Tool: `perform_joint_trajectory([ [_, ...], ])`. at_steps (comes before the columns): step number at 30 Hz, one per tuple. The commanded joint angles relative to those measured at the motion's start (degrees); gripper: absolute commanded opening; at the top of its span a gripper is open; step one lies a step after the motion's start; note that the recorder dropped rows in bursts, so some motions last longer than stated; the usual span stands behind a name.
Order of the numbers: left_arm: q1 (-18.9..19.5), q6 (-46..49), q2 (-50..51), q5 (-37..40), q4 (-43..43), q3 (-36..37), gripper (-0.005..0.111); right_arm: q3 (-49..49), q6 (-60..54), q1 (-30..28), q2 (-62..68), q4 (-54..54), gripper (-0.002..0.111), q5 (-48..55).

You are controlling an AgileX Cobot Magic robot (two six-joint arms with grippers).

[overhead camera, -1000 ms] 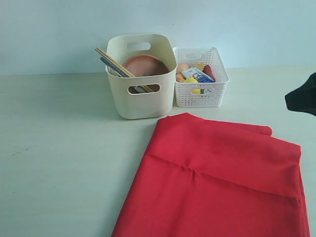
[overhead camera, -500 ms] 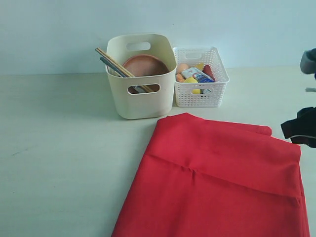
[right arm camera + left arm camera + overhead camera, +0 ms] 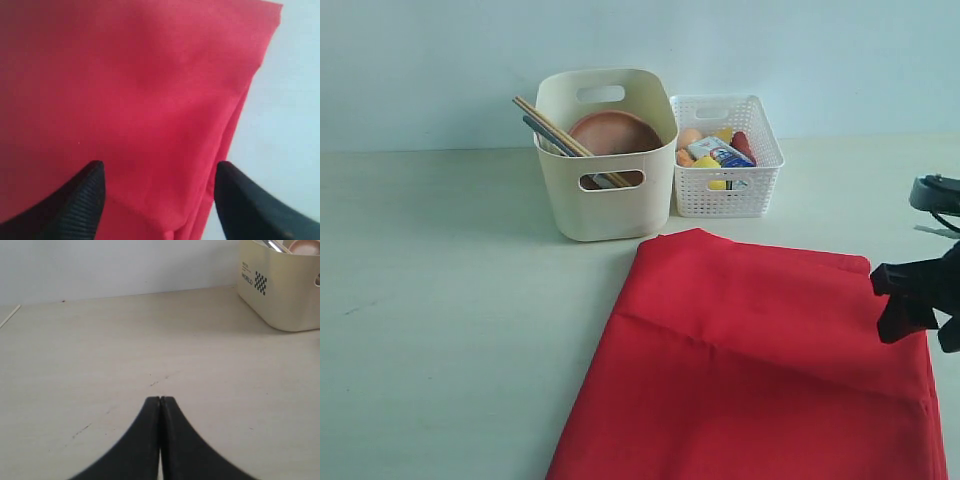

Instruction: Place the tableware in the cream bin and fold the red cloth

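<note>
Red cloth [image 3: 760,370] beneath spread right tool [image 3: 160,166]; left tool [image 3: 160,400] closed.

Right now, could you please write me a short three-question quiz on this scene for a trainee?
1. Fill in: the left hand is ____.
2. Which hand hangs over the edge of the red cloth? A: the left hand. B: the right hand.
3. True or false: the chopsticks stand in the cream bin.
Key: 1 shut; 2 B; 3 true.
</note>
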Motion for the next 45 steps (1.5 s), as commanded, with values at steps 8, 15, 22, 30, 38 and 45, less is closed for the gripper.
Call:
perform_joint_trajectory([
  [8,0.2,0.1,-0.3,-0.4,0.2,0.2,0.0,-0.4,-12.0,-6.8,7.8,10.6,0.067,-1.7],
  [15,0.2,0.1,-0.3,-0.4,0.2,0.2,0.0,-0.6,-13.9,-9.1,8.1,12.2,0.075,-1.8],
  [22,0.2,0.1,-0.3,-0.4,0.2,0.2,0.0,-1.2,-18.8,-9.1,11.1,16.1,0.075,-0.5],
  [30,0.2,0.1,-0.3,-0.4,0.2,0.2,0.0,-1.2,-27.1,-9.1,14.6,23.5,0.074,0.6],
  [38,0.2,0.1,-0.3,-0.4,0.2,0.2,0.0,-1.2,-37.7,-9.0,14.6,33.4,0.072,3.6],
  [45,0.2,0.1,-0.3,-0.4,0.2,0.2,0.0,-1.2,-38.1,-9.0,14.6,32.3,0.019,-0.5],
])
